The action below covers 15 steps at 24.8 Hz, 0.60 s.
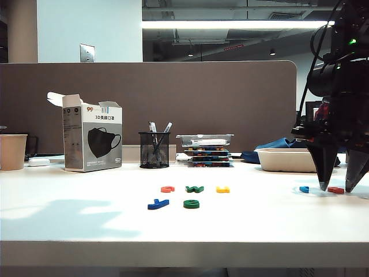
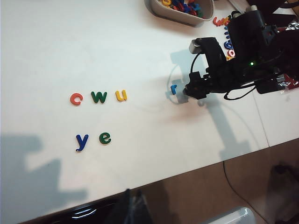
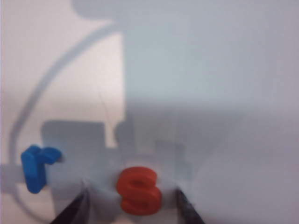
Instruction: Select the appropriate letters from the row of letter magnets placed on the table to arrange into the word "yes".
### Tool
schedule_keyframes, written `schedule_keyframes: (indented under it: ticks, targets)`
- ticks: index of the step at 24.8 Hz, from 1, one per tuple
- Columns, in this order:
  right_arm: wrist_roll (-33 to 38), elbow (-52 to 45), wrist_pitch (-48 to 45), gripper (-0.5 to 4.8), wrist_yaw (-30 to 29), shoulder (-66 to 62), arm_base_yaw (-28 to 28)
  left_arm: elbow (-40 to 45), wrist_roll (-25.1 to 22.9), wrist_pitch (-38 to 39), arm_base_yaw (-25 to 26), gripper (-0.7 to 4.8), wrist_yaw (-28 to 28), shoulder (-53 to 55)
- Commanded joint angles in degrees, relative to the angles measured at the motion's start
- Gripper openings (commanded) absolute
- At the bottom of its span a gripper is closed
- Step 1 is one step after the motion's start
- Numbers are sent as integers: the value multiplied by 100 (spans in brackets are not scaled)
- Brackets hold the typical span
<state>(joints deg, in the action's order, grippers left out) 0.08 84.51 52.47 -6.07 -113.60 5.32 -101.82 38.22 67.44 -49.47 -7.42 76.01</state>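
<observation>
We see the right end effector (image 3: 131, 205) partly open, its fingertips on the surface (image 1: 86, 216) either side of the red-orange "s" (image 3: 138, 191), not gripping. The left end effector is out of view. Blue "y" (image 2: 82, 142) and green "e" (image 2: 105, 138) lie side by side.

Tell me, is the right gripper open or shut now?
Open. The right gripper has its two fingertips apart on either side of the red-orange s, which lies flat on the table.

A brown-grey desk partition (image 1: 173, 104) backs the white tabletop (image 1: 69, 219); above, a fluorescent ceiling light (image 1: 230, 24) glows beside a pale blue wall (image 1: 109, 29).
</observation>
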Motion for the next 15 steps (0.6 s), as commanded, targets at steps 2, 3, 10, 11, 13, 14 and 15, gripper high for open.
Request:
schedule_keyframes:
  ticks: [2, 3, 10, 11, 13, 14, 15]
  targets:
    - [-20, -2, -114, 229, -7, -39, 0, -13, -26, -70, -4, -5, -33, -22]
    - [-17, -2, -114, 229, -7, -63, 0, -13, -26, -68, -4, -5, -33, -22]
    - [-20, -2, -66, 197, -7, -120, 0, -13, -26, -70, -4, -5, -33, -22]
    - [-17, -2, -63, 197, -7, -120, 0, -13, -26, -70, -4, -5, -33, -22]
    - [-17, -2, -44, 197, -7, -120, 0, -13, -24, -70, -4, -5, -33, -22]
    - [-17, -2, -31, 195, -7, -122, 0, -13, -26, -70, -4, -5, -33, -22]
    - [-17, -2, -22, 162, -7, -122, 0, -13, -26, -70, -4, -5, -33, -22]
